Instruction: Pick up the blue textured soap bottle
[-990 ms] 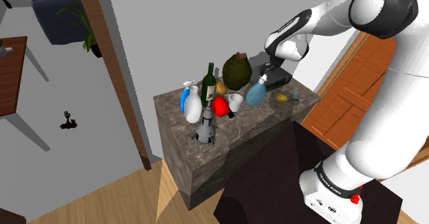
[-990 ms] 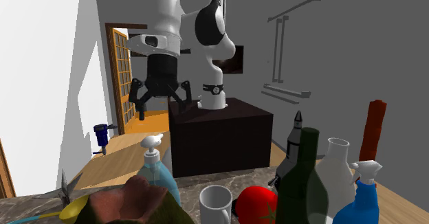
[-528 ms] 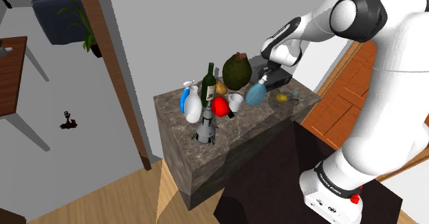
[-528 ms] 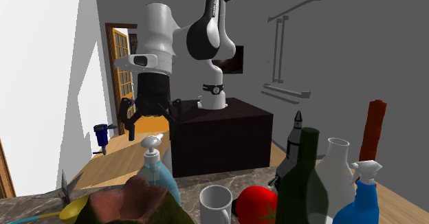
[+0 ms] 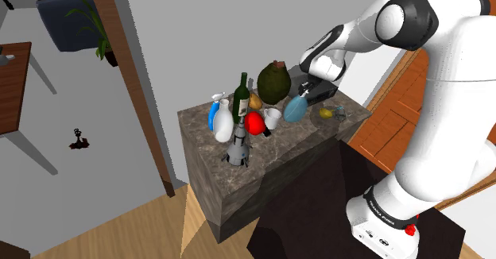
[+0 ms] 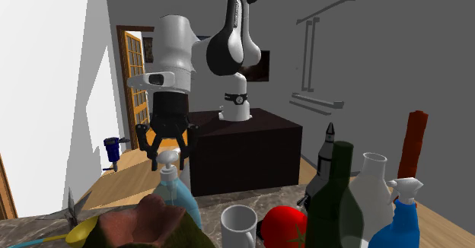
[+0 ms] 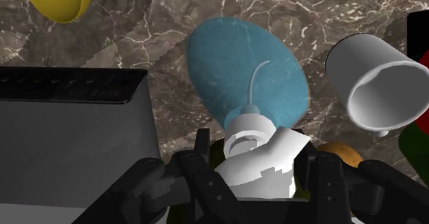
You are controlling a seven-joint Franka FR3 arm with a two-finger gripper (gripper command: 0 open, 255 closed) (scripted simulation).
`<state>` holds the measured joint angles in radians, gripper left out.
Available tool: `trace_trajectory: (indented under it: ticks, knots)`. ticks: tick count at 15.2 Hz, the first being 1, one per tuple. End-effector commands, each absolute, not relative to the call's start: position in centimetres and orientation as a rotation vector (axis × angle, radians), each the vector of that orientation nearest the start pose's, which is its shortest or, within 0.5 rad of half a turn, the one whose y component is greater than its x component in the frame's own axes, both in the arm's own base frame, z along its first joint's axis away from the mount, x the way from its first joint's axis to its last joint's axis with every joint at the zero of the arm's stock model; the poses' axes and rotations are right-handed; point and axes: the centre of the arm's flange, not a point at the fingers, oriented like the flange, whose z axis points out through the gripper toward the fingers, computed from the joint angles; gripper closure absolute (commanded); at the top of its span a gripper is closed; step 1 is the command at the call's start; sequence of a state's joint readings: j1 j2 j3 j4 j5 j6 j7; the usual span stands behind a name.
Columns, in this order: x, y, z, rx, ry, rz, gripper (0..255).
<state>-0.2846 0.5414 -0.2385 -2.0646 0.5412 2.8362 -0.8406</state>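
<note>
Cluttered marble counter (image 5: 310,129) beside a doorway. Spotted the soap bottle (image 7: 247,78) upright on it, between a mug (image 7: 375,85) and a dark box (image 7: 69,133). Looked light, hard and slick, belly too fat to grab, so would've gone for the neck under the pump. Found the gripper (image 6: 169,159) low over that pump, jaws spread either side, not clamped.

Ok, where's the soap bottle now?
The soap bottle stands on the counter, right of the shoulder view's centre, between the white mug and the grey box, under the gripper.
</note>
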Motion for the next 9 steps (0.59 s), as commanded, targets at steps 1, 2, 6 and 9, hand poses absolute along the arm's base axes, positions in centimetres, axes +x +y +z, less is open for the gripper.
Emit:
trace_trajectory:
  ticks: [1, 2, 6, 9]
  knots:
    - [51.4, -32.4, 19.7, -3.185, 0.209, -0.436, 255]
    - [51.4, -32.4, 19.7, -3.185, 0.209, -0.436, 255]
    - [51.4, -32.4, 19.7, -3.185, 0.209, -0.435, 255]
    - [51.3, -32.4, 20.7, -3.185, 0.209, -0.435, 255]
